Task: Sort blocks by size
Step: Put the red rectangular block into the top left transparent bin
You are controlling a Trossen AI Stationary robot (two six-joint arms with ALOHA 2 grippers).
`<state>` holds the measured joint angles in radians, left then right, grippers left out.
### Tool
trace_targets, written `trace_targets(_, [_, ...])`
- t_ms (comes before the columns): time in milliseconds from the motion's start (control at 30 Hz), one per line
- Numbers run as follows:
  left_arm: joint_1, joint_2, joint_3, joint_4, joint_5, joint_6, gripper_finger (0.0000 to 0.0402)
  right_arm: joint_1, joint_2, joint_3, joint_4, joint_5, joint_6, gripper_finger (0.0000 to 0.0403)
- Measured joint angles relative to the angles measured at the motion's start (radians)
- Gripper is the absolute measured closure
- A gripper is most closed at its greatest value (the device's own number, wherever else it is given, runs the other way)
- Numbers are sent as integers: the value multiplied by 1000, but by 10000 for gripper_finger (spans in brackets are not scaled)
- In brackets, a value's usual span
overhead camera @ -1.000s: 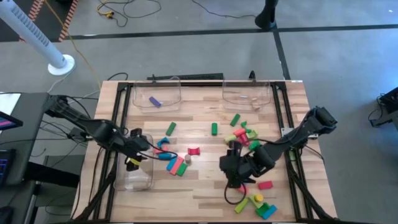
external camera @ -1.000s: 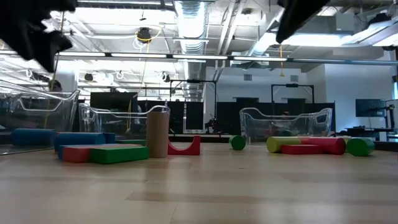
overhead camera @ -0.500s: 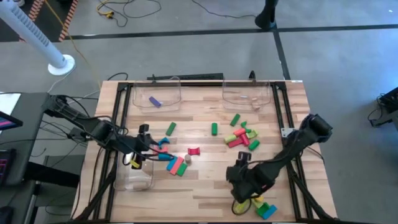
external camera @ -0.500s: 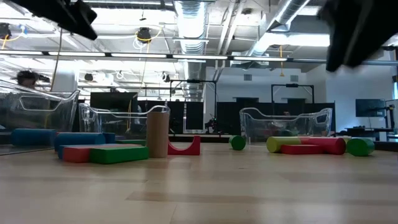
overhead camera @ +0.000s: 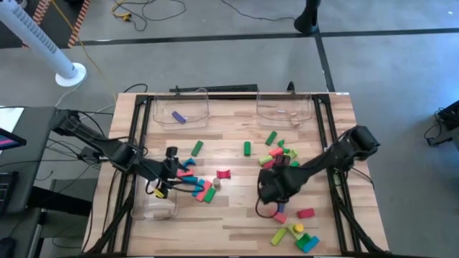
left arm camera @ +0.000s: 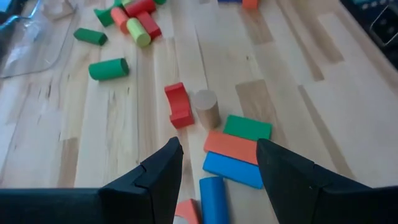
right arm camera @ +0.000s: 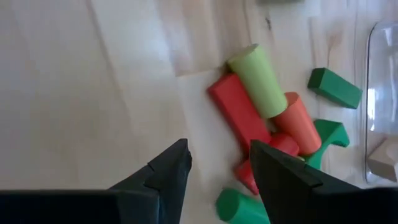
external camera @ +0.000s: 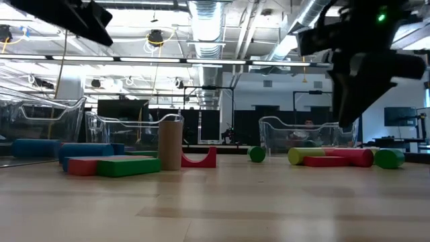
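Nearest to you, at the front right of the surface (overhead camera: 237, 222), a small heap of yellow, green and blue blocks (overhead camera: 295, 235) lies untouched, with a loose red block (overhead camera: 306, 213) just beyond it. Leave those for later.

Your right gripper (overhead camera: 270, 188) hangs over the middle right, its fingers (right arm camera: 163, 167) apart with nothing between them. Just ahead of it lies a cluster: a red bar (right arm camera: 237, 113) touching a pale green cylinder (right arm camera: 259, 80), with an orange cylinder (right arm camera: 296, 122) and green pieces pressed close behind. The red bar is the likely pick. Turn the wrist so the jaws straddle its narrow sides, and come down on the end away from the pale cylinder, or you will nudge the neighbours and scatter the pile.

Your left gripper (left arm camera: 219, 167) is also open and empty, over the left cluster: a blue cylinder (left arm camera: 212, 198), blue, orange and green flat blocks side by side, a wooden cylinder (left arm camera: 206, 108) and a red arch (left arm camera: 178, 105) touching it. Hold it there while the right arm works.

Farthest off, two clear bins (overhead camera: 179, 110) stand at the back edge; the left one holds a purple block (overhead camera: 178, 117). A third bin sits at the left front.
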<state>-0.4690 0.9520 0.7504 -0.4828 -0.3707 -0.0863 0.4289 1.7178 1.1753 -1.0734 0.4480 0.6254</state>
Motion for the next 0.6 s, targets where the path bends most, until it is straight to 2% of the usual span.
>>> trace_targets(167, [0,48,0,40,7,44,203,-52,-129,-138,166,-20,-112,200])
trace_targets(333, [0,64,0,91,9,87,203,-99,-240,-300,329,-101,-190,200])
trace_targets(467, [3,64,0,113,18,106,203,-140,-282,-400,389,-138,-190,200])
trace_targets(600, [18,64,0,118,18,110,203,-165,-294,-443,461,-138,-223,200])
